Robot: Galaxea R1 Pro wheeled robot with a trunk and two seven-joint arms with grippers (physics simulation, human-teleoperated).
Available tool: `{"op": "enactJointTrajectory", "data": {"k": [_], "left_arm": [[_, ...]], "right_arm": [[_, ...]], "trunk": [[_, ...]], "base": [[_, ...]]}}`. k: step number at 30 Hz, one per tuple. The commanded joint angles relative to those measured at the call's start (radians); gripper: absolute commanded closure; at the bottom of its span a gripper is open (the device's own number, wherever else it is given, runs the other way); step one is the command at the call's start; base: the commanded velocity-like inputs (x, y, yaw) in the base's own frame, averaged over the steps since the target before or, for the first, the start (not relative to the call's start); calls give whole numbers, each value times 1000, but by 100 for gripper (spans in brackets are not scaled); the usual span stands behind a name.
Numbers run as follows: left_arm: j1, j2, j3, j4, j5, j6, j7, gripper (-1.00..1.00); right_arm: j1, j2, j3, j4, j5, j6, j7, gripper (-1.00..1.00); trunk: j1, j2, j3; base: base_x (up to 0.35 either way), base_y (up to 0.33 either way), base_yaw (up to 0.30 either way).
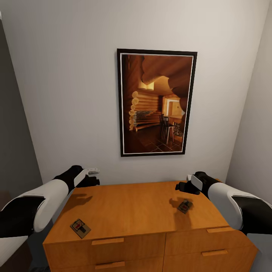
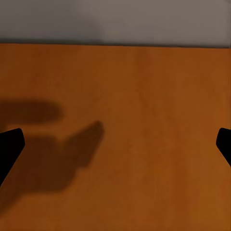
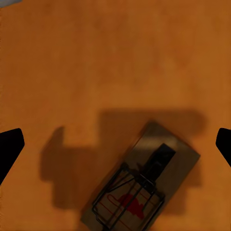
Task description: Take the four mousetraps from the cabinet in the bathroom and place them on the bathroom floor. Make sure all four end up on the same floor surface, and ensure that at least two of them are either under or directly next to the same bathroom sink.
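Cabinet top (image 1: 136, 207) is largely bare wood; open passage across its middle and far strip. Two low obstructions only: one mousetrap (image 1: 80, 227) at the near left corner, another mousetrap (image 1: 184, 206) at right, directly beneath the right tool (image 1: 180, 186). The wall (image 1: 68, 94) and framed picture (image 1: 156, 102) close off the far edge. The left tool (image 1: 94, 176) hangs over bare wood.

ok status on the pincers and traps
Both pincers open, empty, above cabinet top. Two mousetraps on it: one under right pincer, one front left. Nothing in the way.
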Motion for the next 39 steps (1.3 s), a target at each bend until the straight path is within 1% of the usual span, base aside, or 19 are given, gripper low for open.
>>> {"op": "enactJointTrajectory", "data": {"k": [1,7,16,25,39], "left_arm": [[-1,1,-7,-2,9,5,-1,-100],[-1,1,-7,-2,9,5,-1,-100],[-1,1,-7,-1,9,5,-1,-100],[-1,0,-7,0,9,5,-1,-100],[-1,-2,-7,-1,9,5,-1,-100]], "right_arm": [[-2,0,-5,2,-2,1,0,-100],[-2,-2,-5,2,-2,0,2,-100],[0,-4,-5,2,-15,-19,3,-100],[41,-1,-5,2,-17,-35,0,-100],[63,3,-5,2,-17,-45,-2,-100]], "trunk": [[0,-1,-2],[0,-1,-2],[0,-1,-2],[0,-1,-2],[0,-1,-2]], "base": [[0,0,0],[0,0,0],[0,0,0],[0,0,0],[0,0,0]]}}
